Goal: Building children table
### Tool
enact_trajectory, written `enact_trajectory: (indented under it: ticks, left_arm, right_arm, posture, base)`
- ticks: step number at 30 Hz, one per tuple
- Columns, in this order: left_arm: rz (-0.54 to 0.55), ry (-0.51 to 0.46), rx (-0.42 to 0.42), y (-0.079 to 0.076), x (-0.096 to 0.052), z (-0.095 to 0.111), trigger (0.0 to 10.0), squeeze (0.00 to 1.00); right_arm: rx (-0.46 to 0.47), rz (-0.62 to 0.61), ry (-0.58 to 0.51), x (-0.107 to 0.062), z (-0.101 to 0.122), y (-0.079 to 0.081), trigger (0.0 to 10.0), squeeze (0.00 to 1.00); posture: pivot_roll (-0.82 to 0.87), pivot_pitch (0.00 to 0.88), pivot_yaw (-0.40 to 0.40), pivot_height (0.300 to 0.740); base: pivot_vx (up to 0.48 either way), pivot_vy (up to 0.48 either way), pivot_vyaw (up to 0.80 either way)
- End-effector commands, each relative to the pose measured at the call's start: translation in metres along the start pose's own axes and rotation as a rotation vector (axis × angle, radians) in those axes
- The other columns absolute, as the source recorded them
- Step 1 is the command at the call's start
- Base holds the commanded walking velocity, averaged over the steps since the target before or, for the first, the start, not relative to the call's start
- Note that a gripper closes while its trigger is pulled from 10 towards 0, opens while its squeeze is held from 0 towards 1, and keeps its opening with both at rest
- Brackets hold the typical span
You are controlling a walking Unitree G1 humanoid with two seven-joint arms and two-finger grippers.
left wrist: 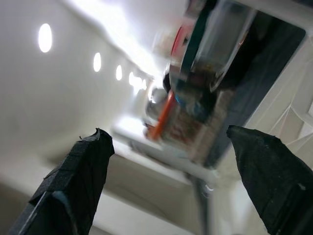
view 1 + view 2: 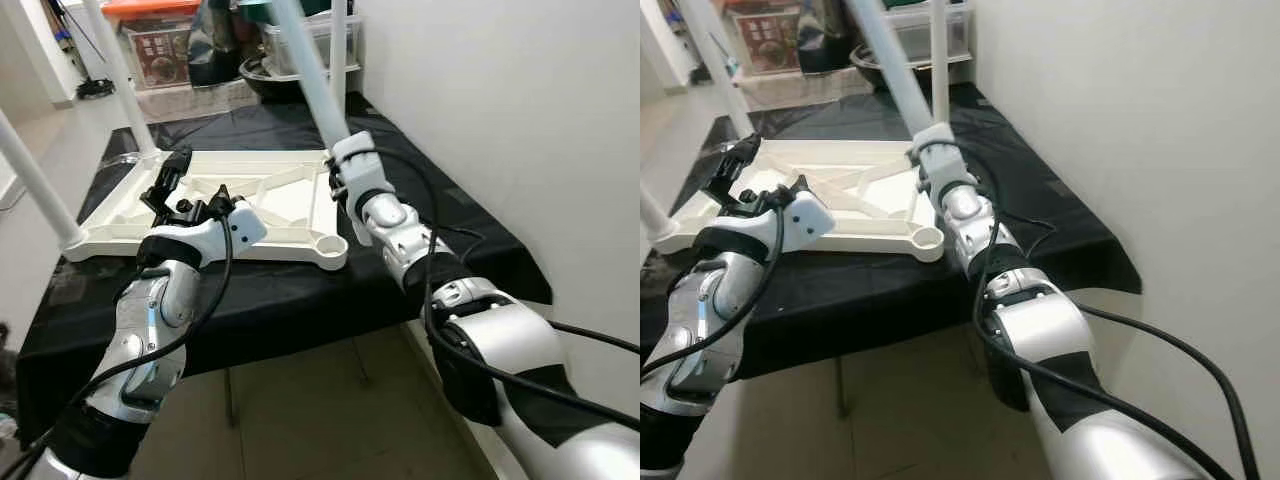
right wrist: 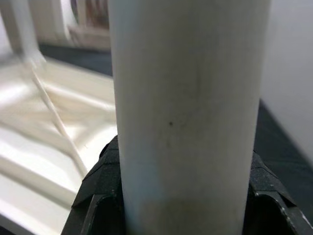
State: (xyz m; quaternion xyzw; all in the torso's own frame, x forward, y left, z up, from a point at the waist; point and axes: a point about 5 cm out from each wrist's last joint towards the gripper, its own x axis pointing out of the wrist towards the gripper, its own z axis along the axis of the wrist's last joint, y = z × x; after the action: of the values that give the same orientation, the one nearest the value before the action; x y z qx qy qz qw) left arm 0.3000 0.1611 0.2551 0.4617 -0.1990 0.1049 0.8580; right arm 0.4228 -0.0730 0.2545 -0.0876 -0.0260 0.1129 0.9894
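A white children's tabletop (image 2: 215, 205) lies upside down on a table under a black cloth (image 2: 300, 290). White legs stand in its far left (image 2: 122, 75), near left (image 2: 35, 185) and far right (image 2: 339, 50) corners. The near right corner socket (image 2: 331, 243) holds no leg. My right gripper (image 2: 347, 162) is shut on another white leg (image 2: 310, 70), which tilts up and back above the tabletop's right edge; its black fingers (image 3: 100, 186) clamp the tube (image 3: 186, 98). My left gripper (image 2: 166, 184) hovers open over the tabletop's left part, with nothing between its fingers (image 1: 78, 176).
A white wall (image 2: 520, 110) runs close along the table's right side. Plastic storage boxes (image 2: 160, 45) and a dark bowl (image 2: 270, 75) crowd the space behind the table. Tiled floor (image 2: 320, 410) lies below the table's front edge.
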Motion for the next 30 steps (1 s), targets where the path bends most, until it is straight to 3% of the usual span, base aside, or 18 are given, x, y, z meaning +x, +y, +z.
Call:
enact_trajectory:
  ticks: [1,2,4,5,6,8,11,13,14,15,21,23,30]
  left_arm:
    - [-0.001,0.093,-0.117,0.0,-0.005,-0.015,10.0,0.0]
    - [-0.045,0.144,-0.205,-0.007,-0.01,-0.022,10.0,0.0]
    - [-0.045,0.144,-0.205,-0.007,-0.01,-0.022,10.0,0.0]
    - [-0.142,0.197,-0.355,-0.022,-0.023,-0.03,10.0,0.0]
    - [-0.142,0.197,-0.355,-0.022,-0.023,-0.03,10.0,0.0]
    - [-0.208,0.222,-0.407,-0.038,-0.036,-0.033,10.0,0.0]
    - [-0.224,0.232,-0.412,-0.044,-0.041,-0.034,10.0,0.0]
    - [-0.237,0.244,-0.46,-0.05,-0.046,-0.034,10.0,0.0]
    - [-0.284,0.245,-0.584,-0.06,-0.053,-0.03,10.0,0.0]
    - [-0.291,0.233,-0.622,-0.062,-0.054,-0.027,10.0,0.0]
    - [-0.283,0.166,-0.682,-0.056,-0.048,-0.02,10.0,0.0]
    - [-0.266,0.123,-0.686,-0.052,-0.044,-0.016,10.0,0.0]
    - [-0.234,0.107,-0.669,-0.053,-0.037,-0.015,10.0,0.0]
  right_arm:
    - [0.106,0.024,-0.081,0.002,0.018,0.005,0.0,0.0]
    - [0.182,0.047,-0.119,0.002,0.026,0.007,0.0,0.0]
    - [0.182,0.047,-0.119,0.002,0.026,0.007,0.0,0.0]
    - [0.311,0.097,-0.186,0.001,0.038,0.012,0.0,0.0]
    - [0.311,0.097,-0.186,0.001,0.038,0.012,0.0,0.0]
    - [0.44,0.152,-0.232,-0.001,0.042,0.02,0.0,0.0]
    - [0.48,0.17,-0.246,-0.002,0.043,0.022,0.0,0.0]
    - [0.515,0.19,-0.258,-0.003,0.042,0.025,0.0,0.0]
    - [0.58,0.238,-0.279,-0.007,0.04,0.032,0.0,0.0]
    - [0.603,0.266,-0.292,-0.01,0.039,0.035,0.0,0.0]
    - [0.636,0.352,-0.314,-0.018,0.036,0.046,0.0,0.0]
    - [0.644,0.382,-0.314,-0.022,0.031,0.05,0.0,0.0]
    - [0.655,0.447,-0.302,-0.037,0.018,0.059,0.0,0.0]
  posture:
    - [-0.01,0.018,-0.007,0.734]
    - [-0.01,0.018,-0.007,0.734]
    - [-0.01,0.018,-0.007,0.734]
    - [-0.01,0.018,-0.007,0.734]
    - [-0.01,0.018,-0.007,0.734]
    - [-0.01,0.013,-0.005,0.734]
    - [-0.01,0.013,-0.005,0.734]
    - [-0.02,0.007,-0.004,0.734]
    - [-0.02,0.007,-0.004,0.734]
    - [-0.02,0.007,-0.004,0.734]
    - [-0.02,0.007,-0.004,0.734]
    - [-0.03,0.0,-0.002,0.734]
    - [-0.03,0.004,-0.001,0.734]
  base:
    - [0.0,0.0,0.0]
    - [0.0,0.0,0.0]
    - [0.0,0.0,0.0]
    - [0.0,0.0,0.0]
    - [0.0,0.0,0.0]
    - [0.0,0.0,0.0]
    - [0.0,0.0,0.0]
    - [0.0,0.0,0.0]
    - [0.0,0.0,0.0]
    - [0.0,0.0,0.0]
    - [0.0,0.0,0.0]
    - [0.0,0.0,0.0]
    - [0.0,0.0,0.0]
